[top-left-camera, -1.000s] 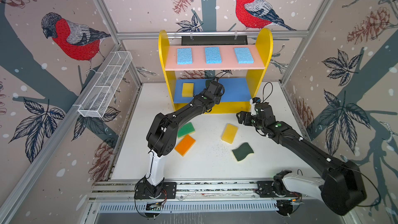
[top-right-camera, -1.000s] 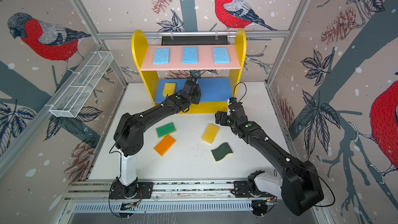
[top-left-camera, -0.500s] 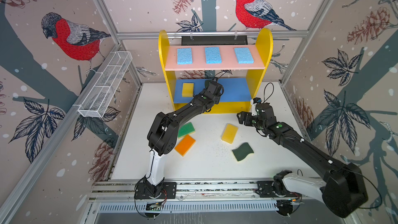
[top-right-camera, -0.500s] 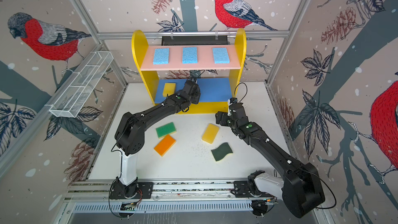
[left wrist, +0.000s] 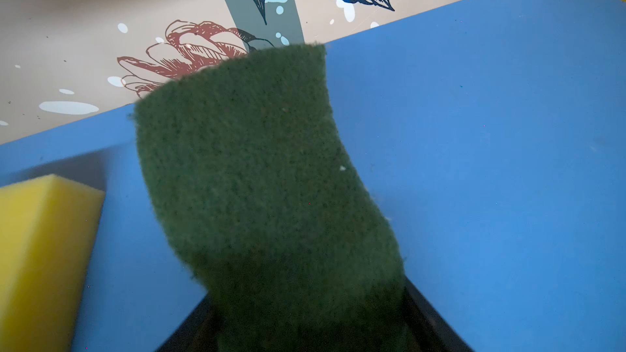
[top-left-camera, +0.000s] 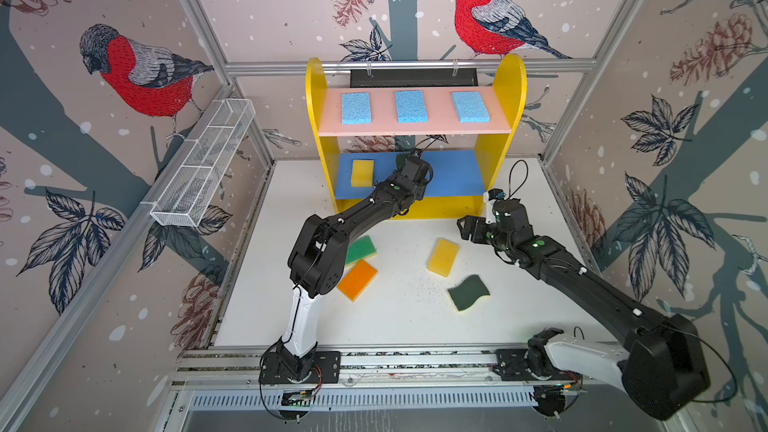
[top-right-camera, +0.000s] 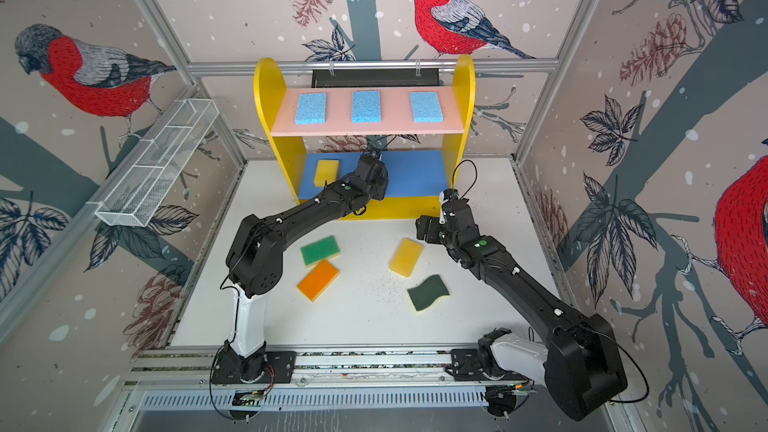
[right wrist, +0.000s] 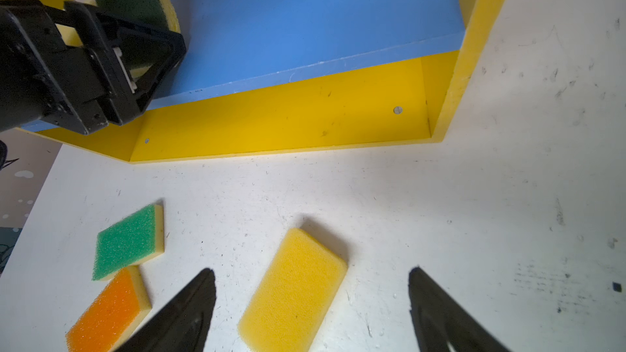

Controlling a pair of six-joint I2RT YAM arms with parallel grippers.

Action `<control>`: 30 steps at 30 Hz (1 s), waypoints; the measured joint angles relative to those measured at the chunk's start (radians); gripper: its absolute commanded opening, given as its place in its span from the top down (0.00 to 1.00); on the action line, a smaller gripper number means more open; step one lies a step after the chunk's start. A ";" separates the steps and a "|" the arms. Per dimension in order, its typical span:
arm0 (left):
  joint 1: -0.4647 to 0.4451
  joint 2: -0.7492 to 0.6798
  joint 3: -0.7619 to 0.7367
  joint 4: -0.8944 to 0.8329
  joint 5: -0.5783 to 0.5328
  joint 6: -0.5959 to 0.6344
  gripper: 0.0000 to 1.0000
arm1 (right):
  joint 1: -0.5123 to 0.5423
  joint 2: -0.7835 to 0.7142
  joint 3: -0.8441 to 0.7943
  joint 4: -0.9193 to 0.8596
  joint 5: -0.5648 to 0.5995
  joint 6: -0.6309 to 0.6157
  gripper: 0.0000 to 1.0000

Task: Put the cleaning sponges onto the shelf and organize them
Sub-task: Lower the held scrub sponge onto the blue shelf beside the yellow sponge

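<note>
The shelf (top-left-camera: 503, 89) stands at the back with three light-blue sponges (top-left-camera: 410, 106) in a row on its pink top board. A yellow sponge (top-left-camera: 362, 172) lies at the left of the blue middle board (left wrist: 491, 130). My left gripper (top-left-camera: 409, 162) reaches in over that board, shut on a wavy dark-green scourer (left wrist: 257, 171). On the table lie a green-topped sponge (top-left-camera: 360, 249), an orange-topped sponge (top-left-camera: 357, 280), a yellow block (right wrist: 294, 289) and a second dark-green scourer (top-left-camera: 469, 293). My right gripper (right wrist: 311, 275) hovers open high over the table, behind and to the right of the yellow block.
A long white wire-mesh basket (top-left-camera: 203, 168) hangs on the left wall. Patterned walls close in the table on three sides. A metal rail (top-left-camera: 415, 361) carrying both arm bases runs along the front edge. The shelf's yellow bottom board (right wrist: 305, 120) is bare.
</note>
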 measured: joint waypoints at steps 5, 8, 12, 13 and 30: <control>0.003 0.015 0.021 -0.001 0.000 0.000 0.33 | 0.000 0.000 0.002 -0.002 0.005 -0.003 0.11; 0.006 0.022 0.029 -0.001 -0.001 0.000 0.32 | 0.000 -0.001 0.002 -0.003 0.005 -0.003 0.11; 0.006 0.026 0.032 -0.001 -0.003 0.000 0.32 | 0.000 -0.004 0.002 -0.003 0.005 -0.003 0.11; 0.007 0.026 0.032 -0.001 -0.005 0.000 0.32 | 0.000 -0.004 0.002 -0.003 0.005 -0.003 0.11; 0.017 0.040 0.045 0.008 -0.008 0.004 0.30 | 0.000 -0.004 0.008 -0.003 0.005 -0.003 0.11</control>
